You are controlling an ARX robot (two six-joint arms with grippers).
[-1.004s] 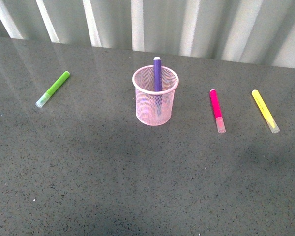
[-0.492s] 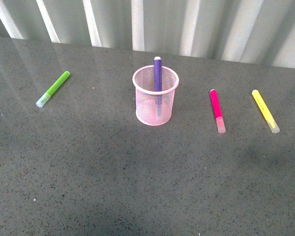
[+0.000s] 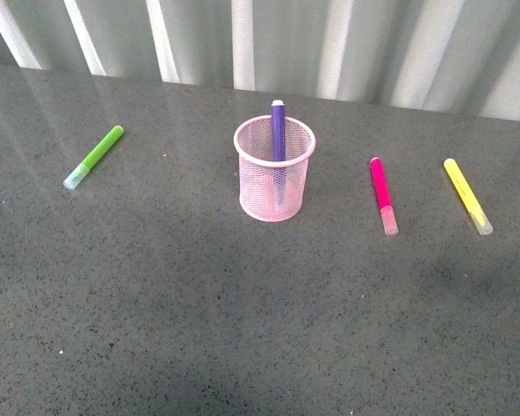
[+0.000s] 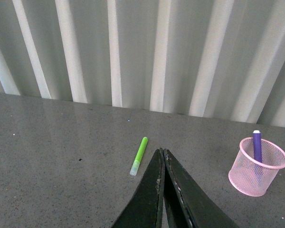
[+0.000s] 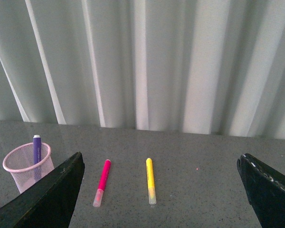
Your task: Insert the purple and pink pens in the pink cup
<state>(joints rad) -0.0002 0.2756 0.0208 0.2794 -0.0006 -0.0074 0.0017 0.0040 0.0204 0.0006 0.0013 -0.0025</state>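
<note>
purple pen (image 3: 278, 130) sat in pink cup (image 3: 256, 186), mid-frame; pink pen (image 3: 382, 192) lay flat on worktop (image 3: 199, 303), right of centre; right pincer (image 5: 161, 156) spread wide, left pincer (image 4: 162, 151) pressed together; I'd grab barrel crosswise, tilt upright

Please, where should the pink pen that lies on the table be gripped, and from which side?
Grip the pink pen at mid-barrel, coming straight down from above, jaws across its width. It lies flat, with clear gaps to the pink cup and the yellow marker. The open right tool seems nearer.
</note>
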